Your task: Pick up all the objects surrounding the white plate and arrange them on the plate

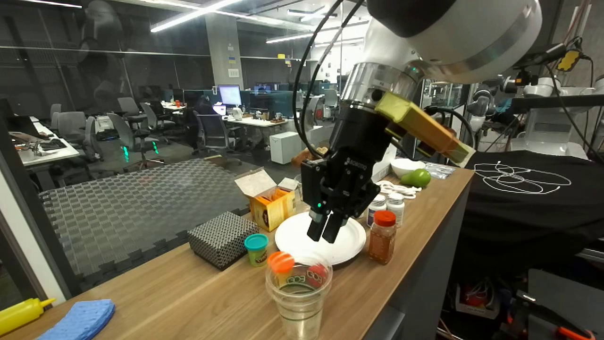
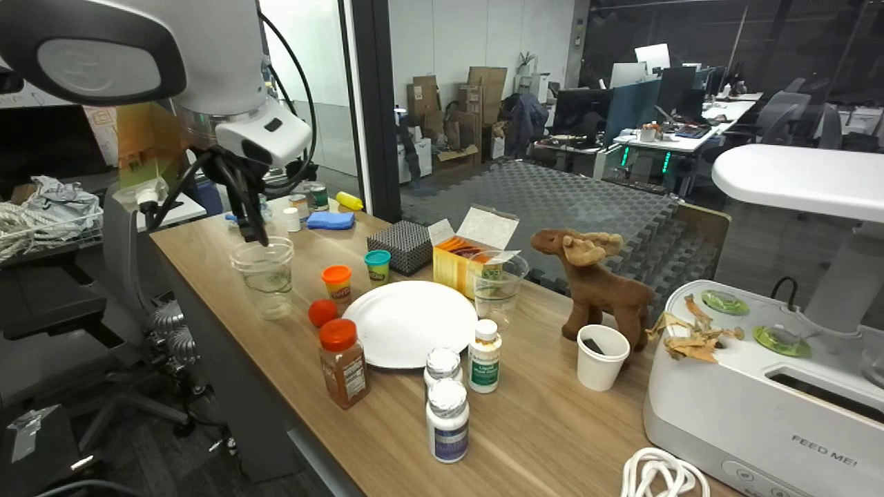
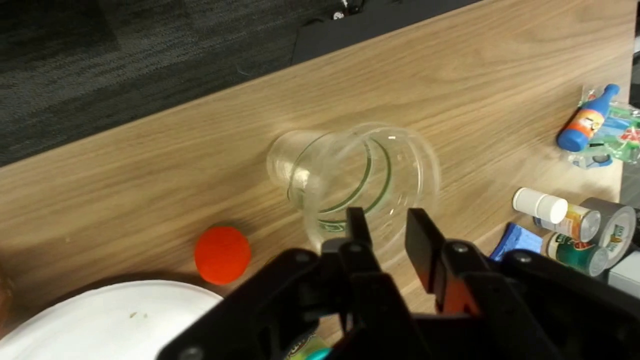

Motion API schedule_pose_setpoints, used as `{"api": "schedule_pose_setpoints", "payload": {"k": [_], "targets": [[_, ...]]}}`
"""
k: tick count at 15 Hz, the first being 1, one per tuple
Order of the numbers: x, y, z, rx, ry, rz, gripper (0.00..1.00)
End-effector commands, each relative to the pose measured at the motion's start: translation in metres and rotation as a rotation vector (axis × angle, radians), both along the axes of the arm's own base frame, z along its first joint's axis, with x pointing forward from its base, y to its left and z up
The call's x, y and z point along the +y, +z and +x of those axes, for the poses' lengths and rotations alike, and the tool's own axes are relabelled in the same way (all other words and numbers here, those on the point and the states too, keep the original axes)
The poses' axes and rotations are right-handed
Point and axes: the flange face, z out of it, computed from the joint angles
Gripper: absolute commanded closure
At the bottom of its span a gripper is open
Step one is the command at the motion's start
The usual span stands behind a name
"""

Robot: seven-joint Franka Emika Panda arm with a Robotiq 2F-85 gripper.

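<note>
The white plate [image 2: 411,321] lies mid-table, with a red-orange ball [image 2: 322,313] beside its rim. Near it stand an orange-lidded cup [image 2: 337,283] and a teal-lidded tub [image 2: 378,268]. A red-capped spice bottle [image 2: 343,362] is close to the table's front edge. Several pale pill bottles, among them a green-labelled one [image 2: 484,366], are grouped at another side of the plate. My gripper [image 3: 386,212] hangs over the rim of a clear plastic cup [image 3: 367,185], its jaws parted by a modest gap with nothing between them. The clear cup partly covers the ball in an exterior view.
Beyond the plate are a dark patterned box [image 2: 400,246] and an opened yellow carton [image 2: 449,269]. A toy moose [image 2: 601,290], a paper cup [image 2: 602,362] and a large white appliance [image 2: 760,407] stand farther along. A blue sponge [image 2: 330,220] lies toward the opposite end.
</note>
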Motion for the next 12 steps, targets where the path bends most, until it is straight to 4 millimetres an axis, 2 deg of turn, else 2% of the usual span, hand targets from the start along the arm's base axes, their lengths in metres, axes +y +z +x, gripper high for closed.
{"api": "schedule_pose_setpoints", "payload": {"k": [1,4,6,12], "targets": [[0.003,0.006,0.007,-0.025,-0.006,0.015,0.41],[0.001,0.006,0.008,-0.035,-0.012,-0.009,0.17],[0.001,-0.003,0.011,-0.018,-0.009,-0.070,0.01],[0.013,-0.030,0.020,0.053,0.051,-0.231,0.00]]}}
